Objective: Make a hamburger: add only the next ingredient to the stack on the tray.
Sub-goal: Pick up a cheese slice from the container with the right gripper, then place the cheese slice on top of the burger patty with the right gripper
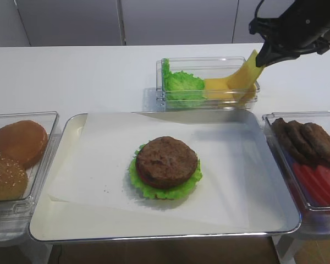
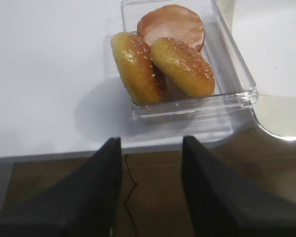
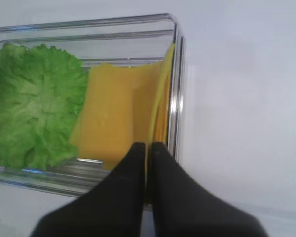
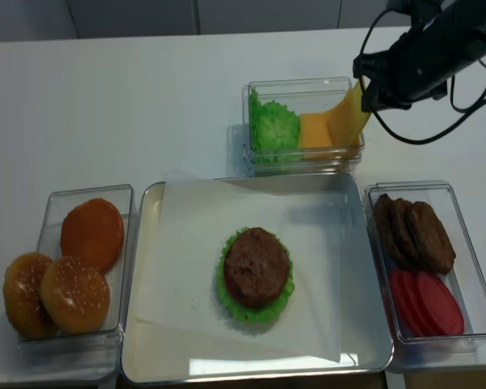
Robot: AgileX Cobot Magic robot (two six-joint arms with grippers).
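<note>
Right pincer (image 1: 262, 59), clenched on the upper edge of the cheese slice (image 1: 243, 77), apparently peeling it from the tub (image 1: 209, 100) directly beneath, with the stack (image 1: 166, 165) on the tray (image 1: 71, 220) lying forward and leftward of it; left pincer (image 2: 150, 148) idle, released.

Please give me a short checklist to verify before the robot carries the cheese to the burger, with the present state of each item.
1. Right gripper shut on cheese slice: ok.
2. Only one slice lifted, others left in tub: ok.
3. Slice free of the tub: not ok, lower end inside.
4. Patty top bare: ok.
5. Tray path free: ok.
6. Left gripper away, open by the buns: ok.
</note>
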